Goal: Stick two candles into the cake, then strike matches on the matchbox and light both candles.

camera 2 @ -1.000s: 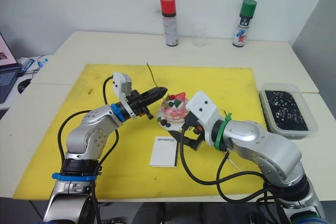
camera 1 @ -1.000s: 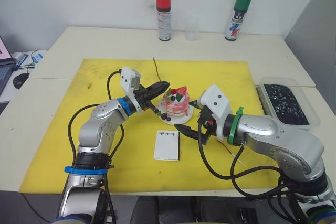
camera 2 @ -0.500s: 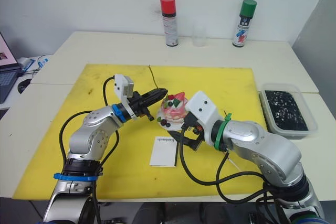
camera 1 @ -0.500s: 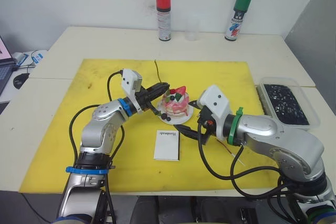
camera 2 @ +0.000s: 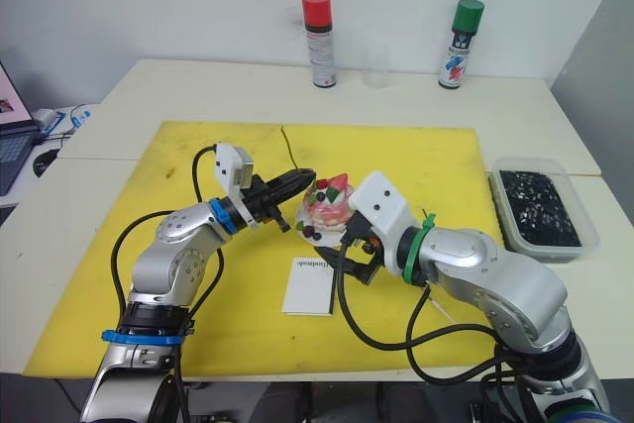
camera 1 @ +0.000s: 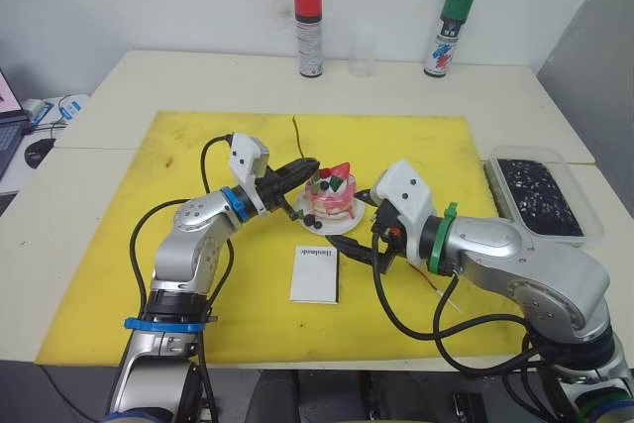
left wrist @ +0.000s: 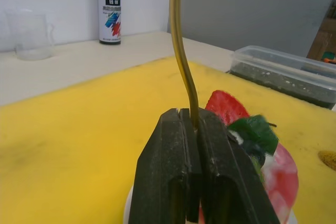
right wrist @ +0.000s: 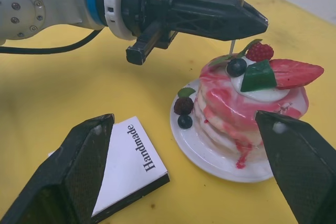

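The pink cake (camera 1: 332, 197) sits on its white plate (camera 1: 328, 227) in the middle of the yellow mat. My left gripper (camera 1: 310, 164) is shut on a thin olive candle (camera 1: 295, 138), held upright just left of the cake's top. The candle's lower end (right wrist: 231, 48) reaches the cream by a dark berry. My right gripper (right wrist: 189, 177) is open, held above the mat right of the plate, its fingers (right wrist: 84, 156) spread wide. The white matchbox (camera 1: 315, 273) lies flat in front of the plate. A second thin pale candle (camera 1: 443, 296) lies by my right forearm. The matches are hidden.
On the far table edge stand a red-capped spray can (camera 1: 308, 29), a clear beaker (camera 1: 363, 52) and a green-capped spray can (camera 1: 450, 31). A clear plastic tub (camera 1: 543, 195) of dark bits sits off the mat's right edge. The yellow mat (camera 1: 188, 245) extends to the left.
My left gripper has sunk slightly with the candle. The right arm has not moved.
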### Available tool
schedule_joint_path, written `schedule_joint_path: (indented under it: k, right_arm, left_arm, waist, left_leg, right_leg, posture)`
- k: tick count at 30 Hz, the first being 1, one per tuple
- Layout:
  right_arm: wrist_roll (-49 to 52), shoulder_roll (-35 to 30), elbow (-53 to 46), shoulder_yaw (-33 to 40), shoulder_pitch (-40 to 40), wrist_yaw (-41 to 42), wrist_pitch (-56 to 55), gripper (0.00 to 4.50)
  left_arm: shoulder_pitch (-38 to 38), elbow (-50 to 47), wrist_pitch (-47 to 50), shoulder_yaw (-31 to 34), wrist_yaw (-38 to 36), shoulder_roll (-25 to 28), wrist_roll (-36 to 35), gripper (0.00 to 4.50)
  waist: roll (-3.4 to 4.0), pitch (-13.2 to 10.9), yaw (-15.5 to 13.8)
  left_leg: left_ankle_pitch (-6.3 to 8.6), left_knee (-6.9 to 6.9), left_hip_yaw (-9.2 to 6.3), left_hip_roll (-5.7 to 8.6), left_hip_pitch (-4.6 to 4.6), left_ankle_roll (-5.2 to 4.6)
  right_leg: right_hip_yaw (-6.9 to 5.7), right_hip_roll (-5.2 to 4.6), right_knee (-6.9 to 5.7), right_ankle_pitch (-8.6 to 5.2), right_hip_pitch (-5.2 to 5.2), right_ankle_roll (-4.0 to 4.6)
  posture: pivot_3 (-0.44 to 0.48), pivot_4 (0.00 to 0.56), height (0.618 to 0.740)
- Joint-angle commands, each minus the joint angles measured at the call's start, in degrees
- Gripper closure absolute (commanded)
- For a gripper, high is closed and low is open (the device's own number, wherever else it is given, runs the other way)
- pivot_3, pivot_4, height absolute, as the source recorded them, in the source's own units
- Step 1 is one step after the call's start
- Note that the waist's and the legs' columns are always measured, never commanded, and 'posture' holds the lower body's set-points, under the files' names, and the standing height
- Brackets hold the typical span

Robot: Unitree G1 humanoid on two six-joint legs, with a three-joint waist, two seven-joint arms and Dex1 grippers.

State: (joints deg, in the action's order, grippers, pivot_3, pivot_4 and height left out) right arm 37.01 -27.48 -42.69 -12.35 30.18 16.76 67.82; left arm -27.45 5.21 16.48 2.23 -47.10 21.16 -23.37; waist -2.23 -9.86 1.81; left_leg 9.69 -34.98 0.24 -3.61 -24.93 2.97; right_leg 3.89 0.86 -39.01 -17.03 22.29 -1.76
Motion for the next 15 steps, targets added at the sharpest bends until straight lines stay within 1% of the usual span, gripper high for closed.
schedule_joint_path:
  k: [1,7,14,15]
  right_arm:
    - [-0.56,1.15,-1.5,1.76,1.16,-0.7,-0.97,0.04]
    - [0.27,4.05,-1.0,3.61,3.77,-2.15,0.5,0.04]
    - [0.14,4.46,-0.94,3.79,4.7,-2.32,1.44,0.04]
    - [0.07,4.49,-0.97,3.75,4.61,-2.35,1.45,0.0]
  left_arm:
    - [0.47,0.11,-2.69,-0.88,-0.67,-0.03,1.31,4.5]
    - [0.59,1.75,-4.76,-1.46,-0.11,-0.98,2.34,4.5]
    - [0.82,2.39,-4.73,-1.38,0.05,-2.02,2.06,4.5]
    - [0.85,2.3,-4.64,-1.29,0.19,-2.04,2.03,4.18]
  waist:
    - [0.0,0.0,0.0]
    - [0.0,0.0,0.0]
    - [0.0,0.0,-0.03]
    - [0.0,0.0,-0.03]
  left_leg:
    - [0.0,0.0,0.0,0.0,0.0,0.0]
    - [0.0,0.0,0.0,0.0,0.0,0.0]
    - [0.0,0.0,0.0,0.0,0.0,0.0]
    - [0.0,0.0,0.0,0.0,0.0,0.0]
  right_leg:
    - [0.0,0.0,0.0,0.0,0.0,0.0]
    - [0.0,0.0,-0.01,0.0,0.0,0.0]
    - [-0.01,-0.01,0.0,0.01,-0.01,0.02]
    - [-0.01,-0.01,0.0,0.01,-0.01,0.02]
  posture:
    - [0.0,0.15,0.74]
    - [0.0,0.15,0.74]
    - [0.0,0.15,0.74]
    - [0.0,0.15,0.74]
